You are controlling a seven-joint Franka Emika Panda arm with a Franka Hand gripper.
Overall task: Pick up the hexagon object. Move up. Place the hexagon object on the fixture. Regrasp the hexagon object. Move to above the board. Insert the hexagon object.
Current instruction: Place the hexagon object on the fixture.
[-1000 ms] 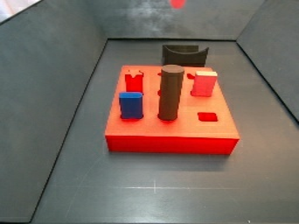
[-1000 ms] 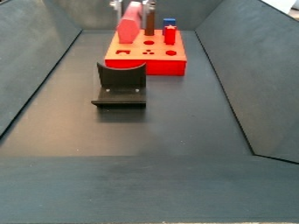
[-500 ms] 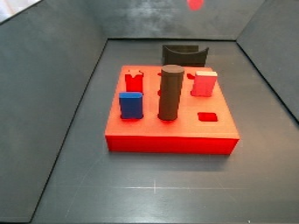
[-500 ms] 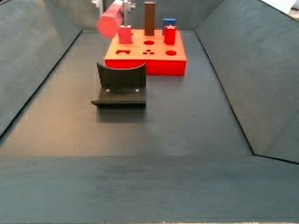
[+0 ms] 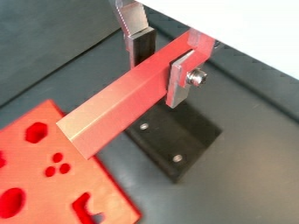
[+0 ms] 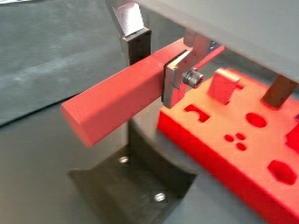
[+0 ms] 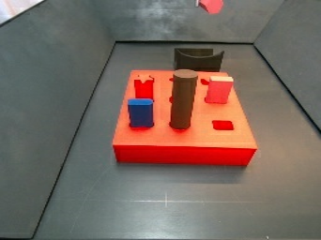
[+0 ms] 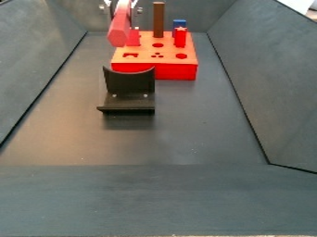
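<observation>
Hexagon object clamped in the gripper, held in the air above the fixture.

In both wrist views the gripper [image 5: 163, 59] has its silver fingers [image 6: 177, 77] closed on opposite faces of the hexagon object [image 5: 126, 98], gripping it towards one end so most of the bar juts out to one side. Beneath sits the fixture [image 6: 138, 179], apart from the bar. Beyond, the board [image 8: 155, 62] carries its upright pegs, including the dark cylinder [image 7: 183, 99].

Dim, even light; soft, slightly blurred pictures.
</observation>
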